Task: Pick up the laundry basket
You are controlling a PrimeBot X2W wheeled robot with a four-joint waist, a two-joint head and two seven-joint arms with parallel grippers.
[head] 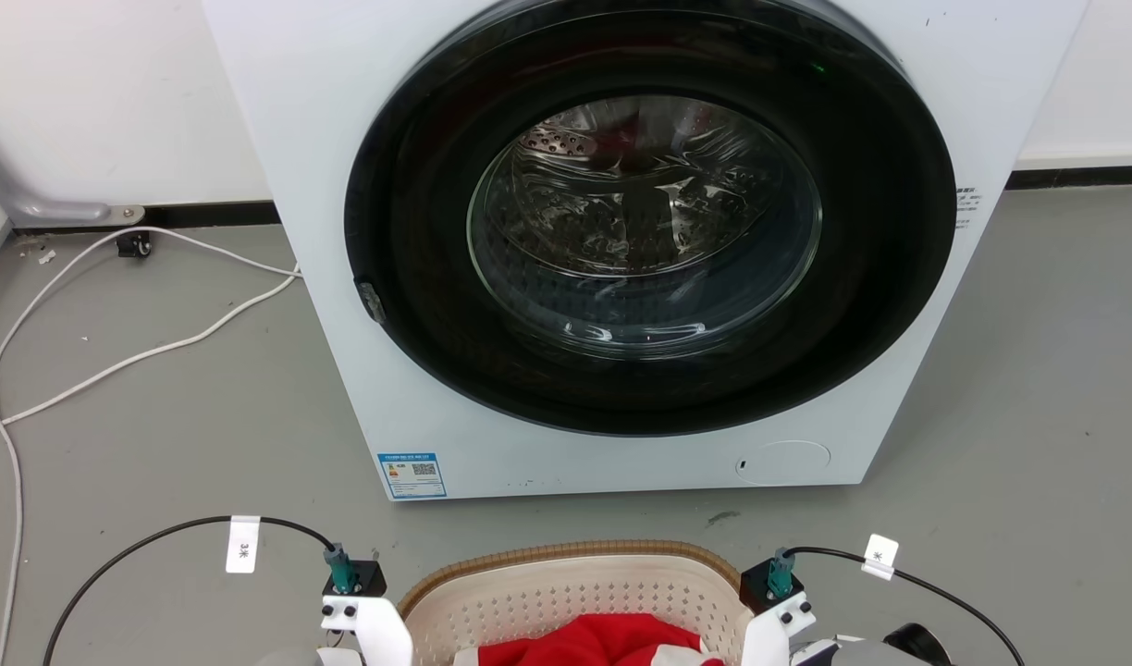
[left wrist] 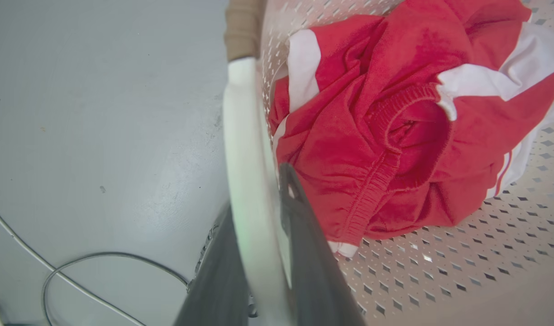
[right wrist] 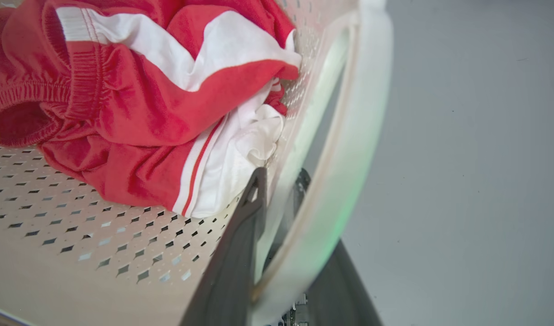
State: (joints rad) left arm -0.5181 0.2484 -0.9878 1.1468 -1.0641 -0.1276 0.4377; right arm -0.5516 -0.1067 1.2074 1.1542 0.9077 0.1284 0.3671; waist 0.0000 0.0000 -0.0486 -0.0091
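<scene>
The laundry basket (head: 575,592) was a small cream plastic tub with rows of little holes in its walls, a tan woven-look rim (head: 566,552) and white side handles. It sat at the bottom centre of the head view, in front of the white washer (head: 326,277) that filled the upper middle of the frame. Crumpled red and white clothes (head: 612,643) lay inside it. Whether it rested on the grey floor (head: 159,444) or hung just above it could not be told.

The head view showed the washer's round dark door and a white cable (head: 113,305) trailing across the floor at the left. It cut the basket off at the frame's lower edge. The wrist views showed the grip itself.

In the left wrist view the left claw (left wrist: 259,194) rose from the bottom centre. Its two dark fingers were drawn narrow around the white handle (left wrist: 241,136), one on the floor side and one on the basket (left wrist: 440,262) side. The clothes (left wrist: 385,136) lay to the right.

In the right wrist view the right claw (right wrist: 279,181) gripped the same way. One finger was inside the basket (right wrist: 78,226), against its wall just beside the clothes (right wrist: 145,113). The other was on the outer side, by the pale handle (right wrist: 349,158).
</scene>
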